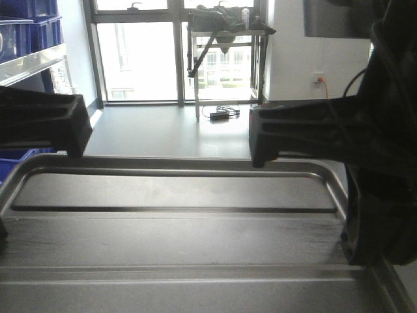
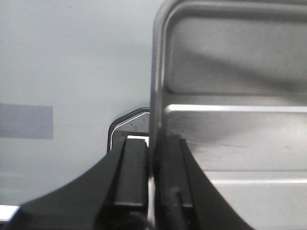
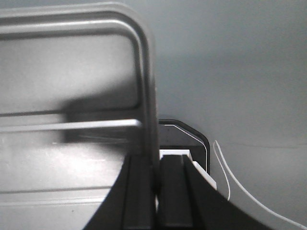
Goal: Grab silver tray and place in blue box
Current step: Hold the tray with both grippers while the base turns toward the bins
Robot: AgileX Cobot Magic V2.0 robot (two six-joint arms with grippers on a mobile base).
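**Mia:** Where is the silver tray [image 1: 176, 241]?

**Ben:** Right up close. It looks lifted, lying flat between the two arms.

**Mia:** What are the claws doing?

**Ben:** The left claw [image 2: 152, 153] pinches the tray's left rim, one finger inside and one outside. The right claw [image 3: 157, 165] pinches the right rim the same way.

**Mia:** How should they carry it?

**Ben:** I think both arms must move together at the same speed. Then the tray stays level and the thin rim does not slip or twist.

**Mia:** And the blue box [image 1: 12, 164]?

**Ben:** A blue bit peeks out on the left, just under the tray's far corner. I think that's it. Most of it is hidden, so go down slowly or a corner may bump it.

**Mia:** What else is there?

**Ben:** Blue crates [image 1: 32, 26] sit higher up on the left. Far back are black cords [image 1: 221, 114], a stand [image 1: 225, 32] and a big window [image 1: 137, 59]. They look too far away to matter.
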